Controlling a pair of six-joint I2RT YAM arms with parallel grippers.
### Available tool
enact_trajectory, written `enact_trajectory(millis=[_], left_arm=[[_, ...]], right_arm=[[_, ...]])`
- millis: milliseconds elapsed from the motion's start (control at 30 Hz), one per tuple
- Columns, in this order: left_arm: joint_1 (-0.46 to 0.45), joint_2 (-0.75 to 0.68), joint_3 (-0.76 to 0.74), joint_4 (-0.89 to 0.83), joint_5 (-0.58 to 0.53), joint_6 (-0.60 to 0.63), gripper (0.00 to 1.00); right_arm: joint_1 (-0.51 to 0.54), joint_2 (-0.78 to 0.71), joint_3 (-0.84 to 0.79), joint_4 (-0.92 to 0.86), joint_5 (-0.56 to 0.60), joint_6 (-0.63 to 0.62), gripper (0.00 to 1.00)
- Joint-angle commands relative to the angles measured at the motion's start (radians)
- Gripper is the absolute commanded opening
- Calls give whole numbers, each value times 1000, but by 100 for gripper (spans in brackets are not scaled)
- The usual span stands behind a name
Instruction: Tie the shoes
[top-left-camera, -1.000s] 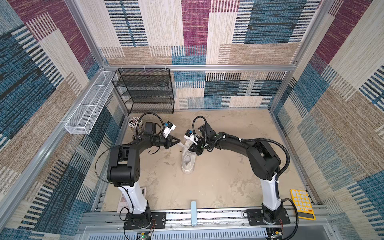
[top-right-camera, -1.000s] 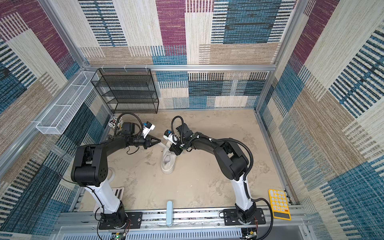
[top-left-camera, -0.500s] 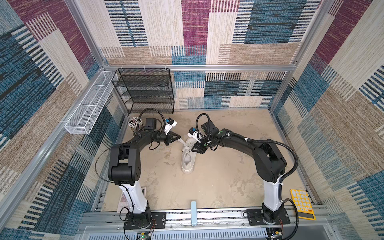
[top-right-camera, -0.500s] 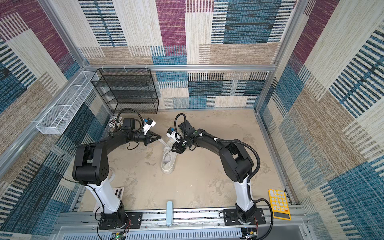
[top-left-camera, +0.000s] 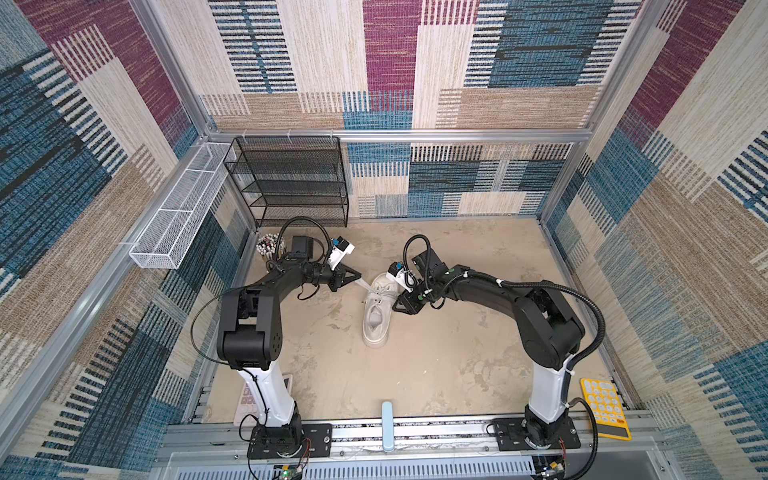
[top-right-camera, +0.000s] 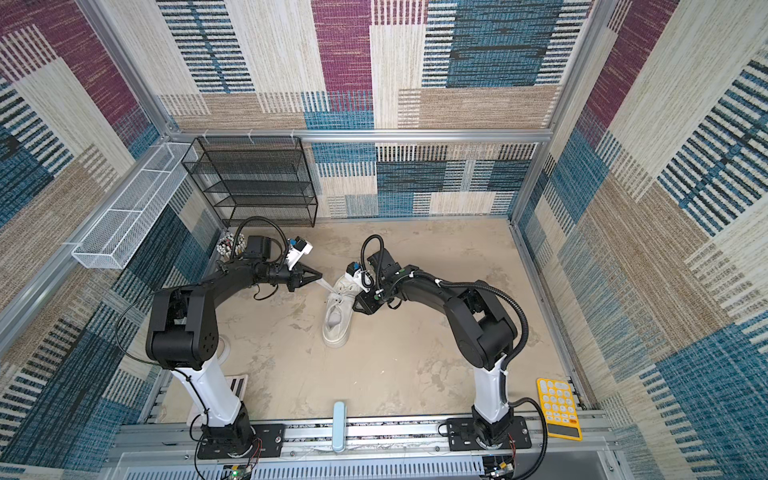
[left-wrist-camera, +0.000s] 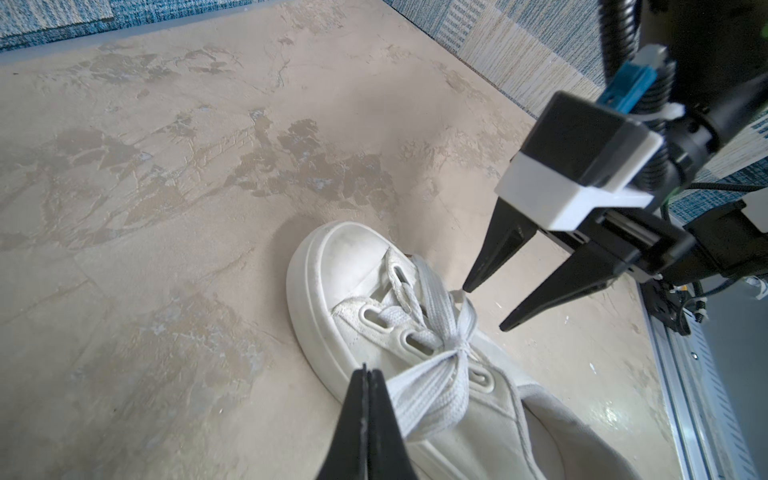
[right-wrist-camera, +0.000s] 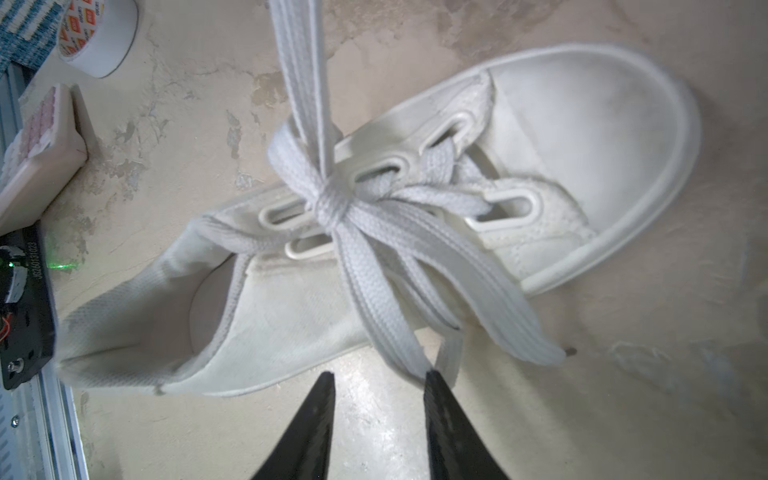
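Sneaker (top-left-camera: 376, 320), white with a platform sole, sits near the middle of the table (top-left-camera: 457, 365). Its toe points to the far edge and its heel to the near edge, as seen in both top views. Laces (right-wrist-camera: 374, 266) are crossed into a knot (right-wrist-camera: 332, 203) over the eyelets.

Left gripper (left-wrist-camera: 369, 374): jaws clenched on one lace strand, which runs taut from the knot toward the table's left edge.

Right gripper (right-wrist-camera: 380, 376): jaws parted, nothing between them. A slack loop end reaches one fingertip (right-wrist-camera: 434, 378).

Yellow calculator (top-left-camera: 604, 409) lies at the near right corner.
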Motion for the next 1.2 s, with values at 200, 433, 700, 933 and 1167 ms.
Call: enact_trajectory(millis=[200,433,700,933,1167], left_arm=[[2,-10,11,-17,2,27,0],[1,-29,16,-15,-31,-13,0],[-34,-108,2,-108,-154,-1,0],[-70,-133,-11,-111,-170,-26,0],[-90,-125,35,-130,-191,-39,0]], right_arm=[[1,57,18,33,16,-28,32],[0,1,-40,49,41,-7,1],[-30,-36,-48,25,84,-14,0],[-67,-63,-16,-5,106,-34,0],[-67,-67,-13,-19,50,-28,0]])
